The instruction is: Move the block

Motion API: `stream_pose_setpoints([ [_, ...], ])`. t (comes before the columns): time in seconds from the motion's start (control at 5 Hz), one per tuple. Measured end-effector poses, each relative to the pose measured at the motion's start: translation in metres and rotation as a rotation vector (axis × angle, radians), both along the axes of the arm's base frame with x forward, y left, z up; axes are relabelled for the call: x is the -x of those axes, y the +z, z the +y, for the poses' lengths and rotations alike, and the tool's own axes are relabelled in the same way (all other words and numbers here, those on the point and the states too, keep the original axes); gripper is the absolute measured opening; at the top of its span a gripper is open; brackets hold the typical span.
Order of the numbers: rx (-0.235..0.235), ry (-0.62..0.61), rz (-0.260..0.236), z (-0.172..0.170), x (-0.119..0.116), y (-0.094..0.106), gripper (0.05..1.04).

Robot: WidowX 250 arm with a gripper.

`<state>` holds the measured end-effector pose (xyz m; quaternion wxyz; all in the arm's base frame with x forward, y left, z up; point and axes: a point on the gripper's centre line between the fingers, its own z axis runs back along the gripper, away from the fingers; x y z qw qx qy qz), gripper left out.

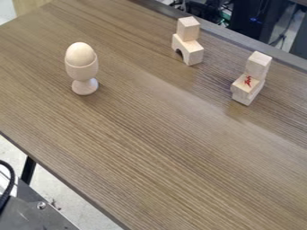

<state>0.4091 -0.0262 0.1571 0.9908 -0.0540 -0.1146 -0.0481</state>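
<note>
So there were a few plain wooden blocks on the wood-grain table (150,139), in two little stacks, and I honestly couldn't tell which one counted as "the block". One stack was near the far edge, right of the middle: a cube (188,28) sat on the back end of an arch (193,52), with the arch's rounded cutout facing the left side. The other stack was over to the right and a bit nearer the camera. That one had an upper block (258,66) standing on the back part of a lower block (245,94), and the lower one had a red squiggle on its top, just in front of the upper block. The two stacks were well apart.

Over on the left there was a pale wooden egg (80,54) sitting upright in an egg cup (82,71), the kind with a stem and a round foot, also well apart from both stacks. As for the gripper, I couldn't tell if its jaws were apart, together or clamped on something.

Around the table: some dark gear (243,15) with a small blue light past the far edge, and at the lower left a black leg (28,170), pale floor (63,195), a black cable (10,177) and a grey metal panel (33,218) with a bolt (41,205).
</note>
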Motion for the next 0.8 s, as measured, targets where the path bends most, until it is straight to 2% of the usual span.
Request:
stream_pose_setpoints([
  [0.2, -0.001, 0.0, 0.052, -0.001, 0.002, -0.019, 1.001],
  [0.4, -0.004, -0.002, 0.084, -0.003, 0.006, -0.033, 1.001],
  [0.8, -0.004, -0.024, 0.117, -0.026, 0.016, -0.049, 1.001],
])
